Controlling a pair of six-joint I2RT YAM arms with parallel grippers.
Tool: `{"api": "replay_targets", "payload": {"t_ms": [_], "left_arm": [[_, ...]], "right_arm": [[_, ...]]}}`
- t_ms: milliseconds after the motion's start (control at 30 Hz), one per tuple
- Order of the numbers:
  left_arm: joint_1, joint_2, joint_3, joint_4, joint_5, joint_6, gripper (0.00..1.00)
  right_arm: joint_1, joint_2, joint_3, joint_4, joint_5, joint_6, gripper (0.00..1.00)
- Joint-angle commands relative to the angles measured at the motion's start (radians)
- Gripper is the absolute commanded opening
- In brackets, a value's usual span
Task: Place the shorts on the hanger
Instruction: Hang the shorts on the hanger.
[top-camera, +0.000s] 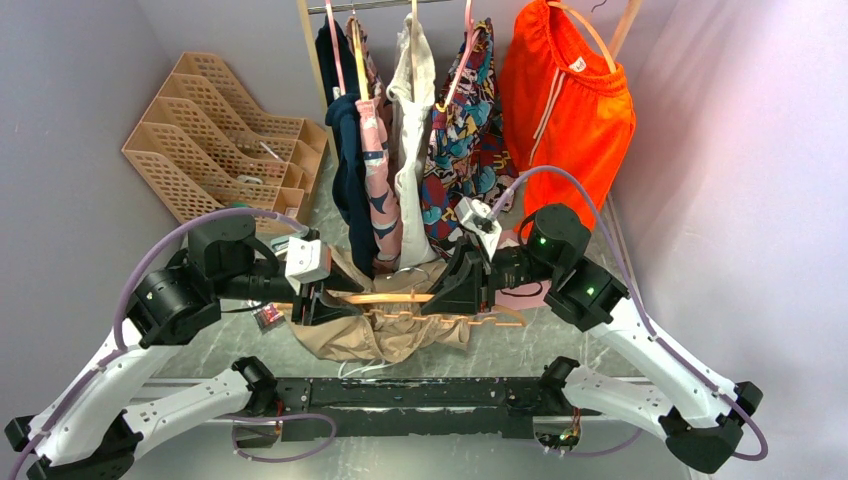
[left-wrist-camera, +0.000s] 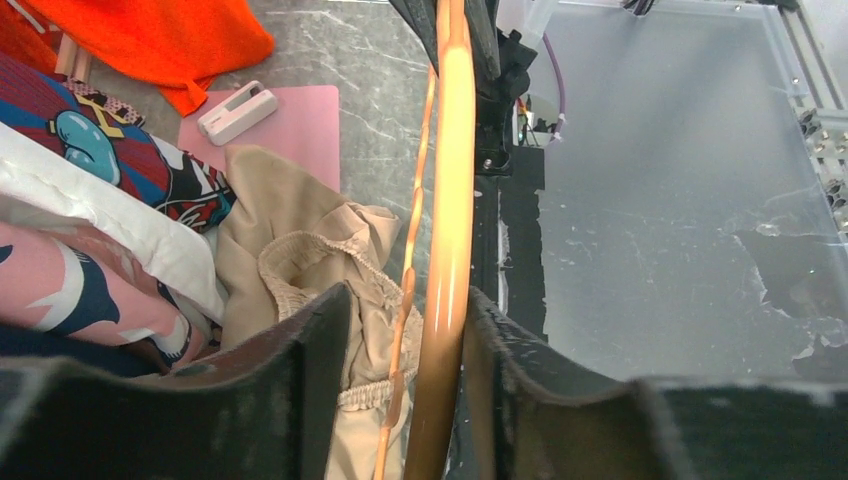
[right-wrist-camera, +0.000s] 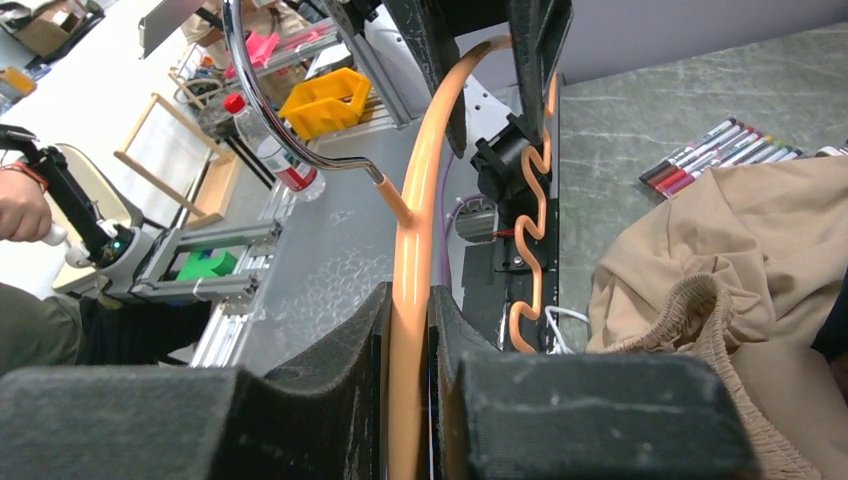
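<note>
Two arms reach in from the near edge and carry the hanger (top-camera: 395, 298) roughly level between them, high over the tabletop (top-camera: 510, 350). Nearest lie the shorts (top-camera: 370, 340), crumpled on the tabletop beneath and in front of the hanger, waistband bunched, not yet on either bar. At one end the right gripper (right-wrist-camera: 410, 300) has its fingers pinched tight on the smooth upper bar, probably to steady it. At the other end the left gripper (left-wrist-camera: 405, 310) straddles the same bar with its fingers apart and a gap on one side, so it is unclamped. Support at both ends likely keeps the wavy lower bar free for the fabric. Beyond, other garments (top-camera: 410, 120) hang from a rail (top-camera: 400, 5), with orange shorts (top-camera: 565, 110) among them.
</note>
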Motion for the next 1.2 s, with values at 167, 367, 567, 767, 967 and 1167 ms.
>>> {"api": "replay_targets", "payload": {"t_ms": [167, 367, 567, 767, 967, 1167], "left_arm": [[0.0, -0.01, -0.011, 0.021, 0.024, 0.005, 0.08], [0.0, -0.022, -0.026, 0.037, 0.014, -0.015, 0.07], [-0.001, -0.015, -0.051, 0.068, 0.039, -0.038, 0.07], [0.0, 0.002, -0.06, 0.127, 0.094, -0.062, 0.07], [-0.002, 0.017, -0.051, 0.142, 0.126, -0.073, 0.07], [-0.002, 0.027, -0.044, 0.142, 0.136, -0.078, 0.07]], "right_arm": [[0.011, -0.008, 0.005, 0.031, 0.014, 0.004, 0.0], [0.012, 0.022, 0.101, -0.141, 0.101, -0.08, 0.44], [0.016, 0.05, 0.232, -0.367, 0.224, -0.221, 0.56], [0.03, 0.043, 0.206, -0.346, 0.278, -0.263, 0.56], [0.034, 0.039, 0.159, -0.271, 0.27, -0.268, 0.56], [0.036, 0.033, 0.13, -0.191, 0.247, -0.242, 0.54]]}}
